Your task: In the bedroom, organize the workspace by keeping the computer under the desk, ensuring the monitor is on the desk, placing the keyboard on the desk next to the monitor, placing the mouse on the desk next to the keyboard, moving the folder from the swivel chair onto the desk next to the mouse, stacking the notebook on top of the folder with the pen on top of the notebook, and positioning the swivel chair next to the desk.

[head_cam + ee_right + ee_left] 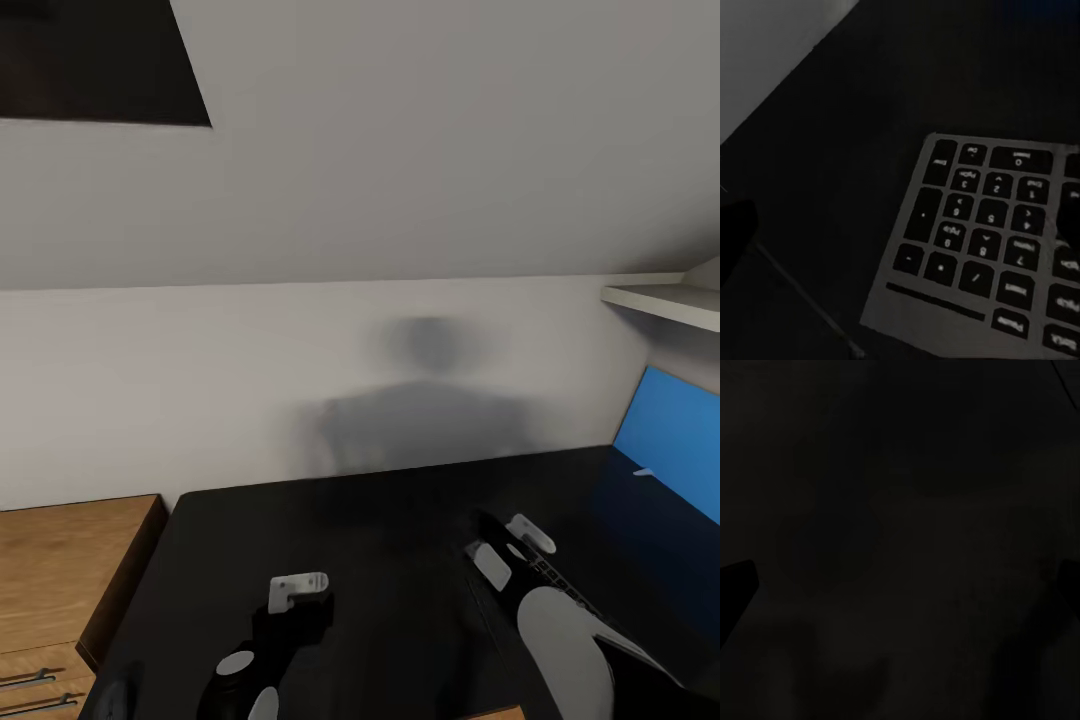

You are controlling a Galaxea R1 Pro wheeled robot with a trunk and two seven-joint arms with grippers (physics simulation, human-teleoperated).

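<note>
Under the right claw (pixel 515 545), keyboard (pixel 982 240) lies seemingly diagonal on desk (pixel 380 520); grip unclear.

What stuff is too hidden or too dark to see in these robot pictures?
- Slim silver-grey keyboard with dark keys: the right wrist view's edge cuts it off; in the head view the right arm covers most of it.
- Right tool: whether it is open or shut on the keyboard is unclear in the head view.
- Left tool: the left wrist view is nearly black, so its state is unclear.
- Matte black desk top: the head view's lower edge crops it.
</note>
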